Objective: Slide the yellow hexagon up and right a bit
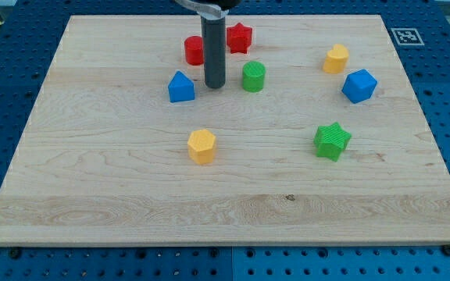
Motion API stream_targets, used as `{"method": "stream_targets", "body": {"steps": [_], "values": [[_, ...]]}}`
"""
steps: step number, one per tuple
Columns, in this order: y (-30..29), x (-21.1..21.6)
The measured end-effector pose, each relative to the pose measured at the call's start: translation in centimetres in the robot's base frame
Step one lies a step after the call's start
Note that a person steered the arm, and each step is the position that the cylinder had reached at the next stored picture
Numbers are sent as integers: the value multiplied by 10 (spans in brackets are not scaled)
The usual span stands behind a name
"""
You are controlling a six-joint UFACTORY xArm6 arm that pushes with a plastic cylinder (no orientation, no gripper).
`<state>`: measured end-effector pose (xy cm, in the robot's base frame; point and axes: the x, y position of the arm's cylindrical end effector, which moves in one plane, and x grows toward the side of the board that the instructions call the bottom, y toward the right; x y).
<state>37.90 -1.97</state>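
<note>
Approach step, I judge: my tip point(215, 86) stands far, between blue block point(181, 87) and green cylinder point(254, 76); no pincer shows. Yellow hexagon point(201, 146) lies nearer, untouched; next, get to its near-left side.

My tip point(214, 85) sits upper centre on the tabletop point(92, 195), between the blue block point(181, 87) at its left and the green cylinder point(253, 76) at its right. The yellow hexagon point(201, 146) lies below it, the green star point(332, 141) far right of that.
</note>
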Motion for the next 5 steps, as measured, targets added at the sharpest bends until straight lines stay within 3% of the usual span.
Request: {"method": "stream_targets", "body": {"steps": [2, 4, 5], "values": [[-10, 37], [-83, 55], [-84, 125]]}}
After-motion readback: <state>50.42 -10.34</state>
